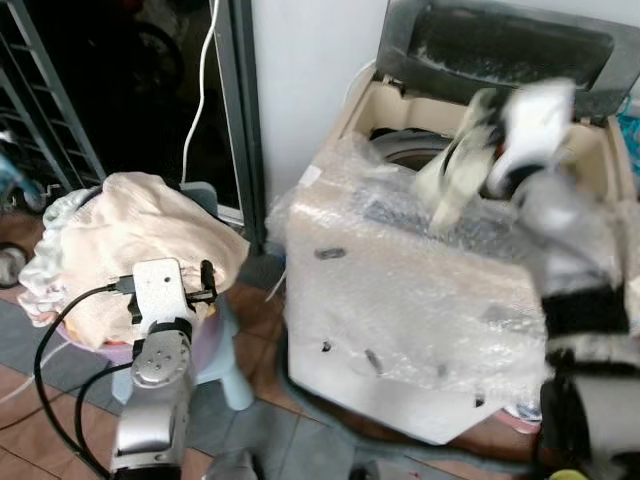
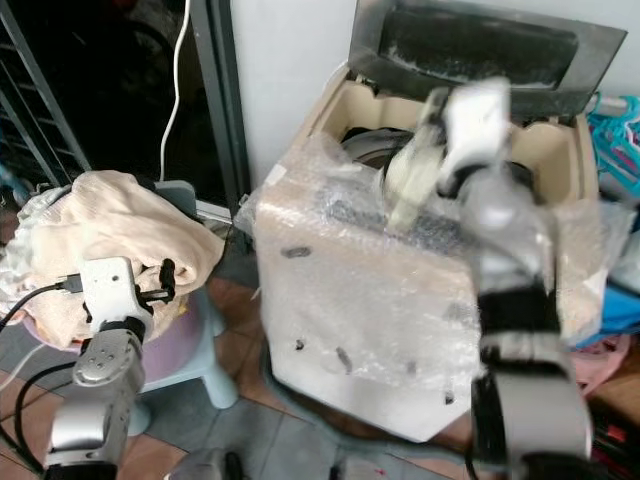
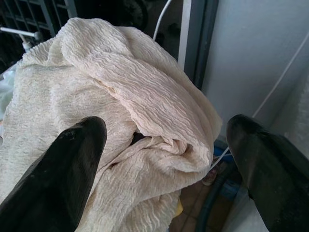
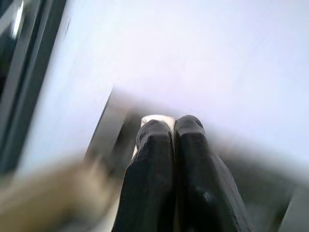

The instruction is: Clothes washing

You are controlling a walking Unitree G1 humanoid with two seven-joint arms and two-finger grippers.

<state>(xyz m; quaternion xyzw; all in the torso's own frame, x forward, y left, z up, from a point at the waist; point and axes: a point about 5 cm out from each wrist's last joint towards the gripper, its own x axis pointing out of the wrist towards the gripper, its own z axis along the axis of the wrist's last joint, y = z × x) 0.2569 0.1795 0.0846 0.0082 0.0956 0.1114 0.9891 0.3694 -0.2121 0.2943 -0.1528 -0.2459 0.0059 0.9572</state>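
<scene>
**Pale cloth over the open washer, cream pile waiting on the stool**

The right pincer (image 4: 170,126) is clenched, its two black fingers pressed side by side with a scrap of pale cloth (image 4: 157,119) showing at their tips. In the head views the right arm is raised over the washer (image 1: 400,300) and blurred; a pale cream cloth (image 2: 412,175) dangles below the wrist, above the front edge of the tub opening (image 2: 372,140). The cloth looks limp and elongated, off-white with a greenish-cream tint; blur hides its weave.

The washer is a cream top-loader wrapped in clear bubble plastic that crinkles over its front and top. Its dark grey lid (image 1: 500,45) stands open against the wall behind. The tub's rim is partly visible inside; what lies in it cannot be made out.

To the robot's left, a heap of laundry (image 1: 140,240) sits on a light blue stool (image 1: 225,365). On top is a large cream garment (image 3: 125,96) with a fine crinkled texture, folded over on itself in thick rolls. A whitish-green frilled piece (image 1: 45,250) peeks out at the heap's far left. A pink basin rim (image 1: 110,352) shows under the pile.

The left pincer (image 3: 166,145) is released, fingers spread wide, just short of the cream garment and aimed at a fold, not touching it.

A white cable (image 1: 200,80) hangs down by the dark door frame. The floor (image 1: 270,320) is tiled in brown and grey.
</scene>
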